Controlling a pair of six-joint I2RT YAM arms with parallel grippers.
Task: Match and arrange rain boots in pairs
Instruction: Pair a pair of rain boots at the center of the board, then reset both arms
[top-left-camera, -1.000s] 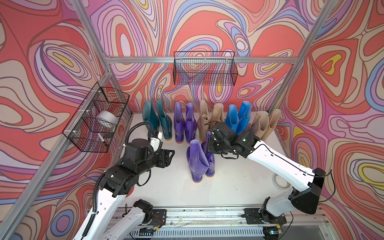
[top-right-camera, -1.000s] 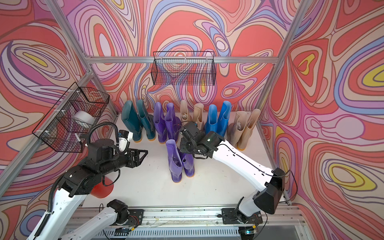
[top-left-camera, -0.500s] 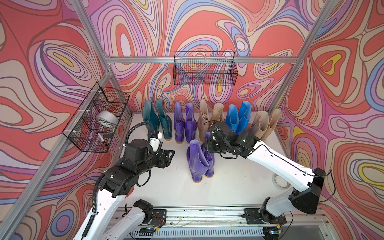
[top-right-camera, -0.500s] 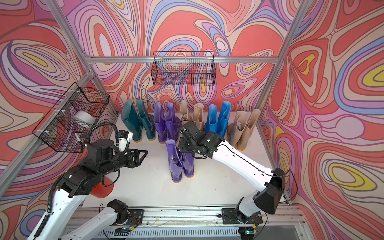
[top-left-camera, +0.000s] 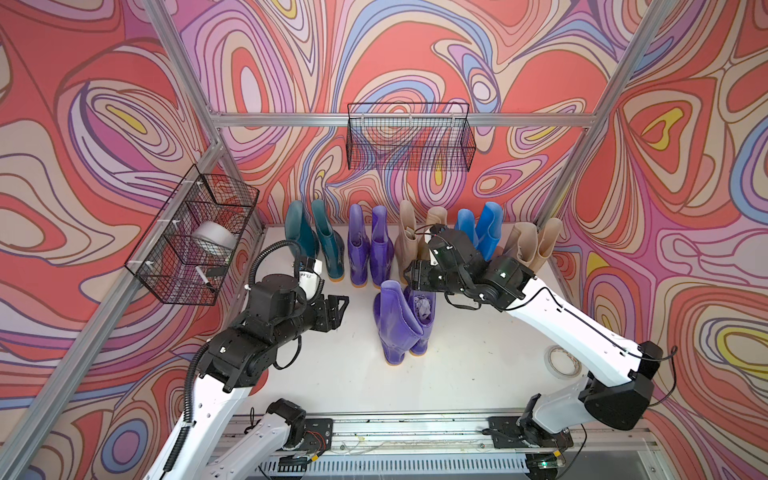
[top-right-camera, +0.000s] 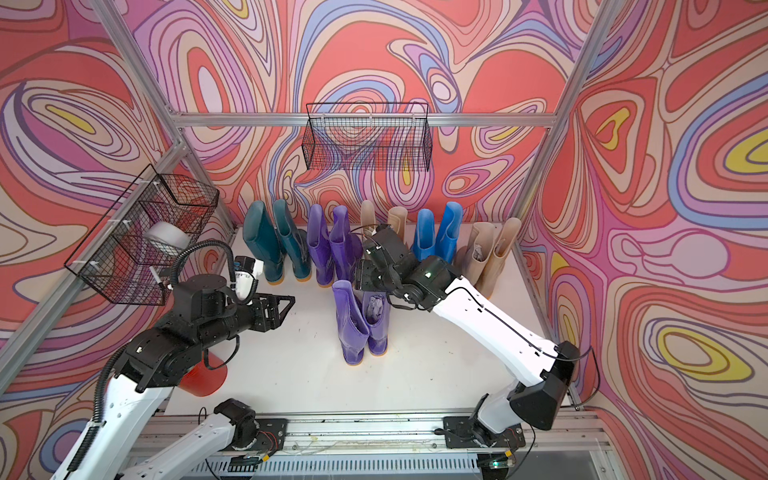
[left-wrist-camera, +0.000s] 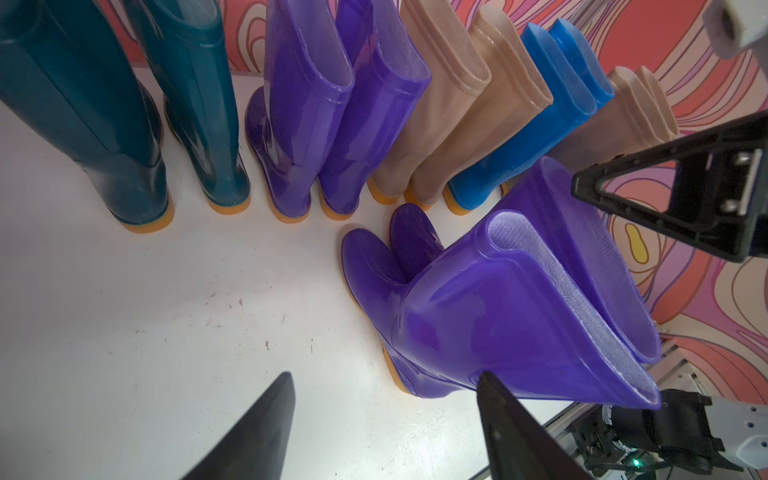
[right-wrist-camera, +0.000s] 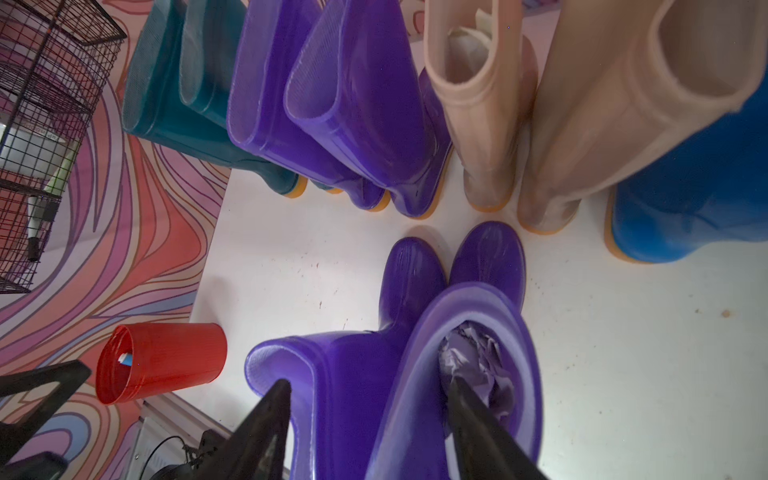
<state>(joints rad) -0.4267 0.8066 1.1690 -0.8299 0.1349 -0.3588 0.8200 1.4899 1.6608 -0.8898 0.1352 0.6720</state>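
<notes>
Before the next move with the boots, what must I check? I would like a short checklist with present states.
1. Front purple pair upright, side by side: ok.
2. Right gripper open: ok.
3. Right gripper clear of that pair: cannot tell; fingers hang over its openings.
4. Left gripper open, empty: ok.
5. Back row in five colour-matched pairs: ok.
6. Front pair in line with back row: not ok.

Bright, even light; soft shadows; wrist-view edges distorted

A long wire basket (top-left-camera: 409, 141) and a divided wire basket (top-left-camera: 191, 241) hang on the swirly walls (top-left-camera: 415, 62).
</notes>
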